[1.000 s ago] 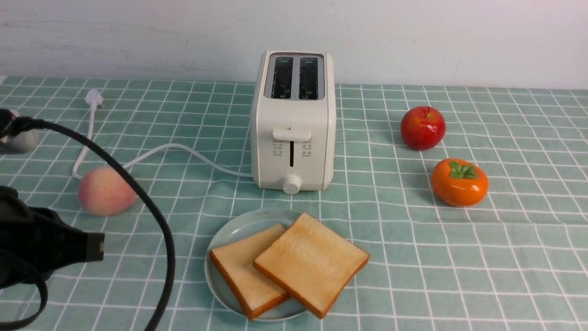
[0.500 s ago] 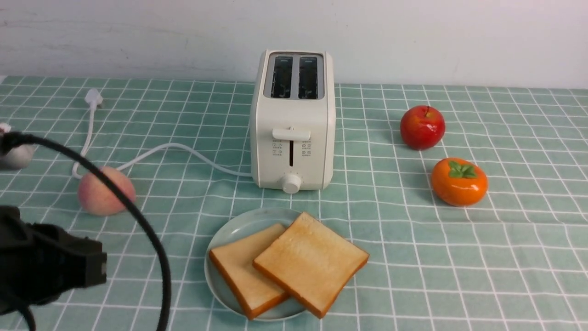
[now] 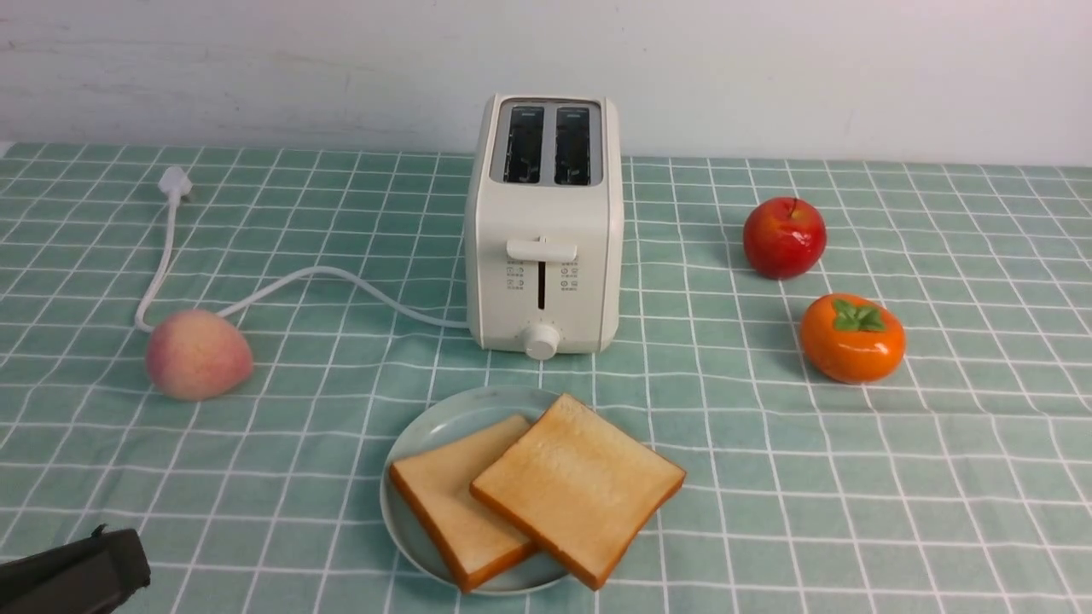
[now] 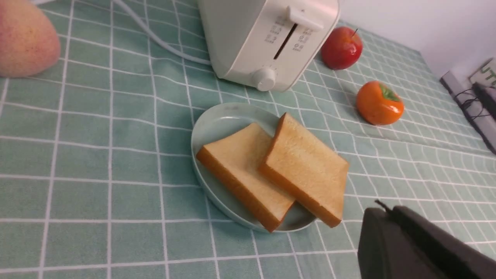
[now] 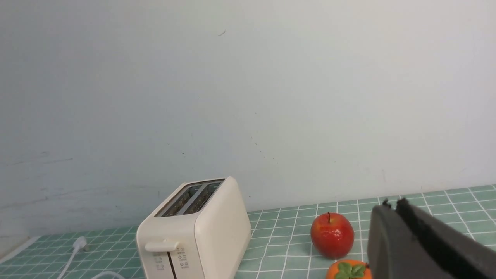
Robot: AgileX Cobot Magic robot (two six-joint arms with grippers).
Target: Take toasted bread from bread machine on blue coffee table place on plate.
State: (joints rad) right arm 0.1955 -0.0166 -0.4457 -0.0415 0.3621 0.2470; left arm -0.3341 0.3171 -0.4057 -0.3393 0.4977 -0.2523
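At the near left corner of the front view, a dark part of the left arm (image 3: 81,571) was visible. In its wrist view, the left end effector (image 4: 381,209) had its fingers together, and nothing was held in them. The right end effector (image 5: 395,207) looked narrow, and it held nothing that I could see; whether its tips met completely, I cannot tell.

Farther in, on the desk (image 3: 768,546), there was the plate (image 3: 408,546), and both slices of toast were on it. The left slice (image 3: 465,503) lay mostly within the rim. The right slice (image 3: 580,490) lay partly on top of the left one, and its outer side reached beyond the plate.

Behind the plate stood the toaster (image 3: 546,213), and its two slots were empty. The peach (image 3: 199,354) was on its left side, and the persimmon (image 3: 853,338) and the apple (image 3: 785,237) were on its right side.

In my judgement, the transfer was complete, and the step in hand was to bring the arms to rest. The next move asked only for keeping both end effectors away from the toast, because a touch on the overhanging slice could tip it or slide it off.
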